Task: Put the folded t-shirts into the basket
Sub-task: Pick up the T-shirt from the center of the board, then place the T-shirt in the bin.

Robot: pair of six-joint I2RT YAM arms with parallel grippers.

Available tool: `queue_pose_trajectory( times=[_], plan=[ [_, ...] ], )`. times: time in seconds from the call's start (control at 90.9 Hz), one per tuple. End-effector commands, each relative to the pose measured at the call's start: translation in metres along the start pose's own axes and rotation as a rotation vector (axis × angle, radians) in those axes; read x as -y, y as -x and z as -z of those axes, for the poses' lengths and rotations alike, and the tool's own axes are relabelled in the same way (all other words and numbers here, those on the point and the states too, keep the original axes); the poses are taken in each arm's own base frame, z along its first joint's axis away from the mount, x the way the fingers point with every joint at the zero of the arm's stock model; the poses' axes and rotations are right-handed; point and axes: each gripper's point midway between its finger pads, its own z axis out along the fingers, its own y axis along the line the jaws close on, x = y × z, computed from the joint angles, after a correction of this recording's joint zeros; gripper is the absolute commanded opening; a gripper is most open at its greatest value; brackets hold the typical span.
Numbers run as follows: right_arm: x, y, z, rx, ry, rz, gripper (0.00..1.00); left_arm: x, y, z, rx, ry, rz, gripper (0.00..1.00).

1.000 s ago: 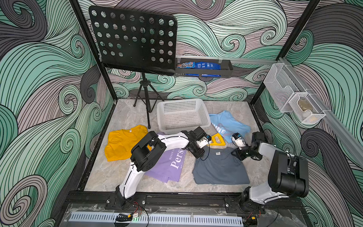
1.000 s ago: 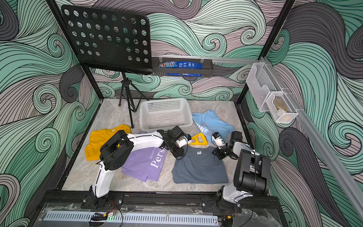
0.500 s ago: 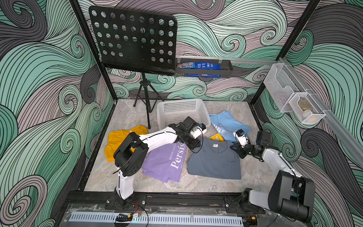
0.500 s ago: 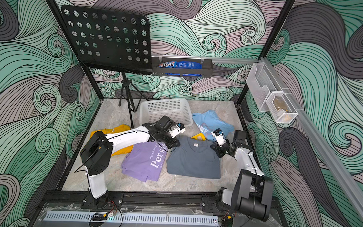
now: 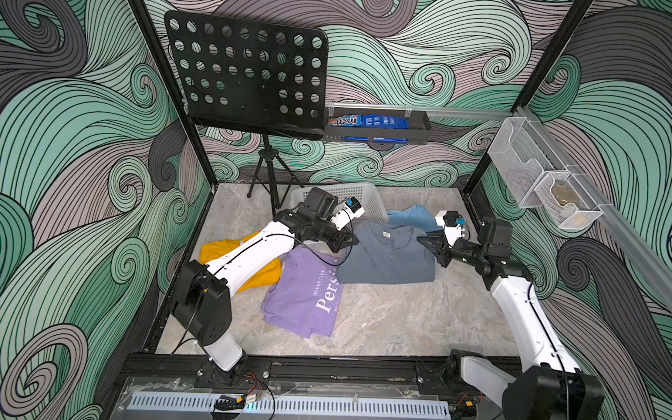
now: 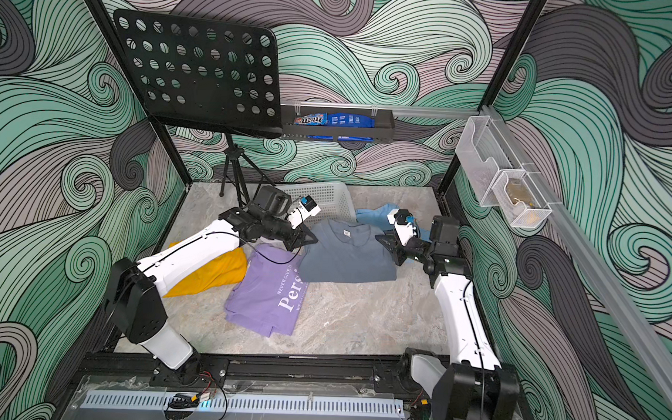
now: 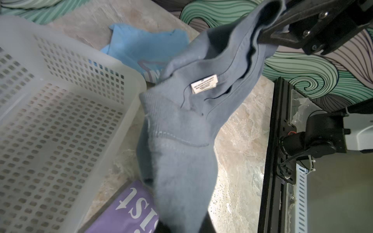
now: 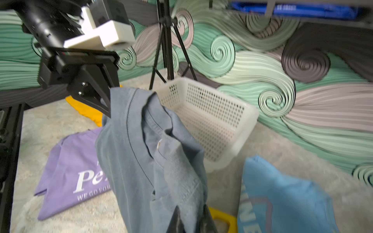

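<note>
The slate-grey t-shirt [image 5: 386, 259] hangs between both grippers above the table, just in front of the white basket [image 5: 367, 194]. My left gripper [image 5: 350, 242] is shut on its left edge and my right gripper [image 5: 422, 241] is shut on its right edge. In the left wrist view the grey cloth [image 7: 181, 151] covers the jaws, with the basket [image 7: 129, 94] close beside it. The right wrist view shows dark fingertips [image 8: 177, 222] pinching the cloth. The lilac "Persist" shirt [image 5: 304, 294], the mustard shirt [image 5: 261, 275] and the light blue shirt [image 5: 411, 217] lie on the table.
A music stand's tripod [image 5: 268, 178] rises just left of the basket. A small yellow triangular piece [image 8: 224, 219] lies under the grey shirt. A black tray of snack packs [image 5: 376, 124] hangs on the back wall, and wire-mesh holders [image 5: 539, 179] on the right wall.
Both arms have lifted the grey shirt off the table and carried it back towards the basket. It now covers the yellow triangular piece in the top views.
</note>
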Motion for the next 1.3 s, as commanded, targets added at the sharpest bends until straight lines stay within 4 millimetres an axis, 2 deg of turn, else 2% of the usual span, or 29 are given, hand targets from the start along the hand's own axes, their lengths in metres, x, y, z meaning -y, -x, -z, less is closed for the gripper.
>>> queue_pose_trajectory(
  times=[0.0, 0.143, 0.231, 0.374, 0.495, 0.594, 0.671, 0.792, 1.001, 1.288],
  plan=[
    [0.000, 0.053, -0.007, 0.116, 0.015, 0.020, 0.00, 0.009, 0.037, 0.045, 0.089, 0.015, -0.062, 0.00],
    [0.002, 0.101, -0.027, 0.197, 0.031, 0.049, 0.00, -0.011, 0.049, 0.077, 0.118, 0.093, -0.051, 0.00],
    [0.008, 0.124, -0.042, 0.233, 0.041, 0.036, 0.00, -0.027, 0.054, 0.091, 0.127, 0.146, -0.045, 0.00],
    [0.016, 0.147, -0.074, 0.264, 0.063, 0.023, 0.00, -0.060, 0.057, 0.107, 0.136, 0.232, -0.031, 0.00],
    [0.023, 0.155, -0.106, 0.275, 0.083, 0.015, 0.00, -0.092, 0.053, 0.111, 0.121, 0.303, -0.018, 0.00],
    [0.029, 0.149, -0.135, 0.260, 0.103, -0.003, 0.00, -0.114, 0.050, 0.111, 0.115, 0.337, -0.003, 0.00],
    [0.035, 0.147, -0.151, 0.255, 0.118, -0.024, 0.00, -0.128, 0.047, 0.109, 0.111, 0.353, 0.009, 0.00],
    [0.043, 0.130, -0.177, 0.219, 0.135, -0.062, 0.00, -0.149, 0.037, 0.099, 0.087, 0.368, 0.027, 0.00],
    [0.048, 0.101, -0.197, 0.169, 0.140, -0.112, 0.00, -0.171, 0.013, 0.081, 0.039, 0.384, 0.044, 0.00],
    [0.046, 0.063, -0.211, 0.098, 0.143, -0.186, 0.00, -0.179, -0.011, 0.069, -0.020, 0.369, 0.084, 0.00]
  ],
)
